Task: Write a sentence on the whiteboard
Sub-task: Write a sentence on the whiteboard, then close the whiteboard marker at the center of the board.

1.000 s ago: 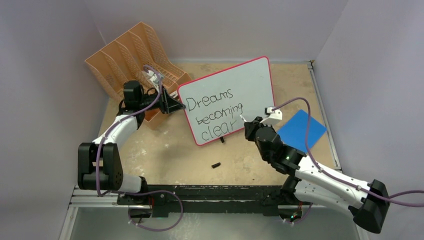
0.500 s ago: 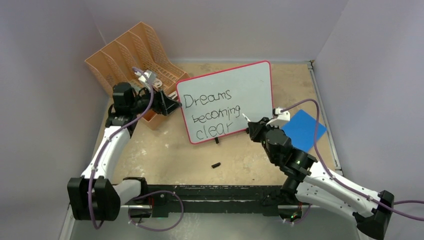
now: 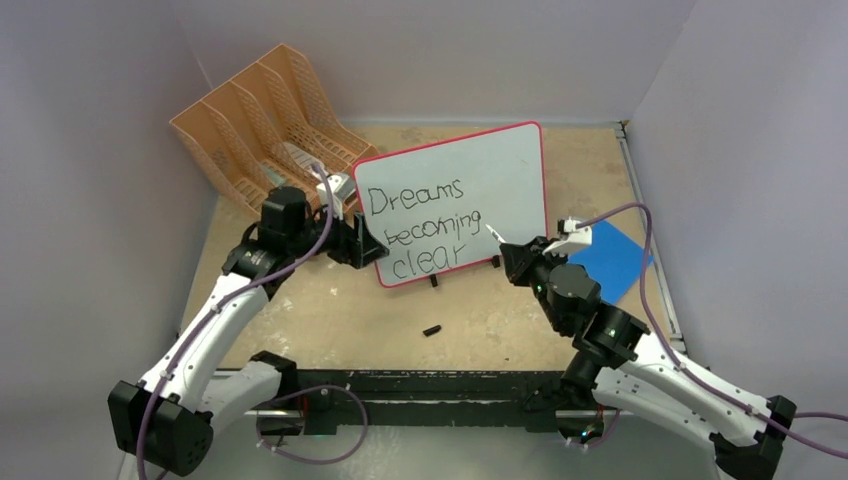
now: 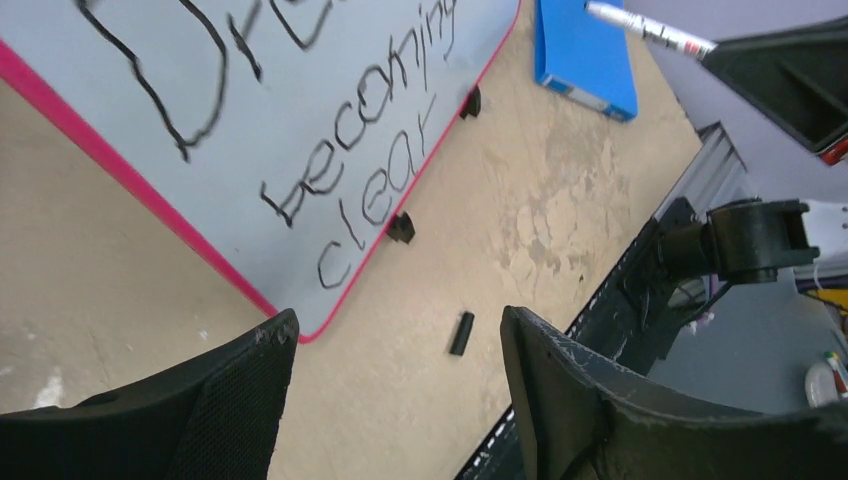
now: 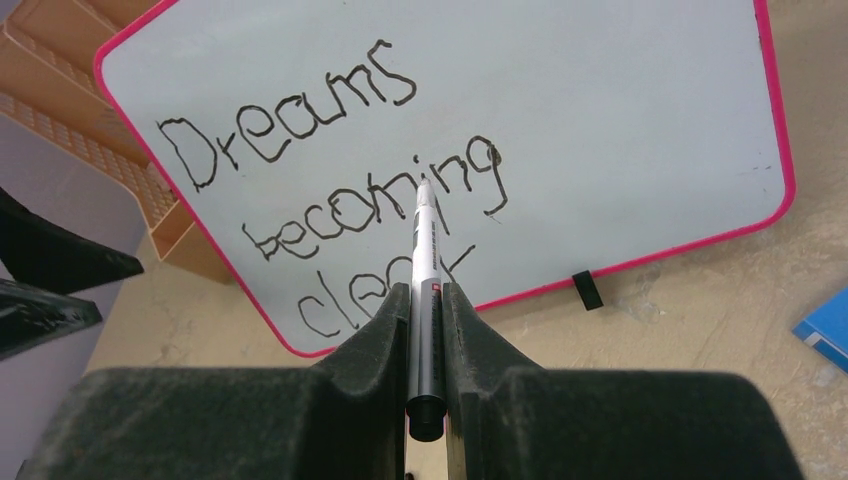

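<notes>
The right gripper (image 5: 425, 292) is closed tight on a marker (image 5: 421, 235) whose tip points ahead at the sentence (image 5: 340, 205) "Dreams becoming clear" on the whiteboard (image 5: 620, 120) just beyond it, while the left gripper (image 4: 398, 318) gapes wide and empty with the whiteboard's near corner just ahead of it.

Smooth glossy whiteboard (image 3: 500, 170), worn matt tabletop (image 3: 340, 310), perforated orange plastic rack (image 3: 250, 110)

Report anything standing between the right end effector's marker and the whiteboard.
Nothing visible does. The marker, clamped in the right end effector, points at the whiteboard with only air ahead of its tip. The left end effector is open near the board's left edge, off that line.
</notes>
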You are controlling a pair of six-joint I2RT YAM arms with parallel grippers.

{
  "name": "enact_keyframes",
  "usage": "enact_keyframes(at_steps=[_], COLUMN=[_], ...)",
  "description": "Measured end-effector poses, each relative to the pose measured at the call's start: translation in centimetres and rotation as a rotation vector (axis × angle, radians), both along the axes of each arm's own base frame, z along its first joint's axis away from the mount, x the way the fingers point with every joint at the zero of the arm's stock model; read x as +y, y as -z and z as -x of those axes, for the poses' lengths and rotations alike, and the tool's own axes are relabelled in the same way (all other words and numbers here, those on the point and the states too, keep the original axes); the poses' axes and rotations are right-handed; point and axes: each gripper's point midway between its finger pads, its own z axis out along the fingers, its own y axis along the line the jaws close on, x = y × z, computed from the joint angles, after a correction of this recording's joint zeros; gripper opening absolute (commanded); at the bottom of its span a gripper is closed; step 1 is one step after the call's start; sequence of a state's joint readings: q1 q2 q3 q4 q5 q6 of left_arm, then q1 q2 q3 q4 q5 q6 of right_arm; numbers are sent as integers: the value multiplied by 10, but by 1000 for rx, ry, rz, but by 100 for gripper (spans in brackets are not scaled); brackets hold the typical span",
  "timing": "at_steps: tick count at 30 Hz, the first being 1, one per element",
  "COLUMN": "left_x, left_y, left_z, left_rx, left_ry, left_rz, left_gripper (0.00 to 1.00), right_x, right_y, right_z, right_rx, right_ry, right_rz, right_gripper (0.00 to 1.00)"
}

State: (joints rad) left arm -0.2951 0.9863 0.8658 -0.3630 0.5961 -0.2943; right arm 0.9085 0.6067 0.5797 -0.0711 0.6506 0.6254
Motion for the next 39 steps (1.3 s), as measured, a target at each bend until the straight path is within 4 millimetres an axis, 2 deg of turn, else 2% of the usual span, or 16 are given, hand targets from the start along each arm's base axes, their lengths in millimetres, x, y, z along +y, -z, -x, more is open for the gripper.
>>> enact_keyframes(at_steps=[7, 11, 16, 20, 24, 28, 33, 39], left_x=[-19, -34, -59, -76, -91, -103, -109, -118], left_y=[27, 46, 79, 118, 145, 162, 178, 186], left_z=[38, 62, 86, 105, 113, 116, 115, 109], left_rx=[100, 153, 208, 257, 259, 234, 213, 185], left_ry=[60, 120, 200, 272, 311, 347, 366, 381], left_rz=[-77, -120, -231, -371, -499, -583, -640, -652], left_gripper=[70, 64, 62, 61, 56, 51, 50, 46], right_x=[-1, -2, -1, -1, -2, -2, -3, -4], right_y=[-6, -6, -5, -4, -5, -6, -6, -9], right_z=[4, 4, 4, 4, 4, 4, 5, 5], right_rx=[-14, -16, -16, -16, -17, -19, -21, -28], right_ry=[-15, -17, -19, -21, -21, -20, -18, -17], right_rz=[-19, -14, -9, -4, -5, -8, -9, -18], right_gripper=[0, 0, 0, 0, 0, 0, 0, 0])
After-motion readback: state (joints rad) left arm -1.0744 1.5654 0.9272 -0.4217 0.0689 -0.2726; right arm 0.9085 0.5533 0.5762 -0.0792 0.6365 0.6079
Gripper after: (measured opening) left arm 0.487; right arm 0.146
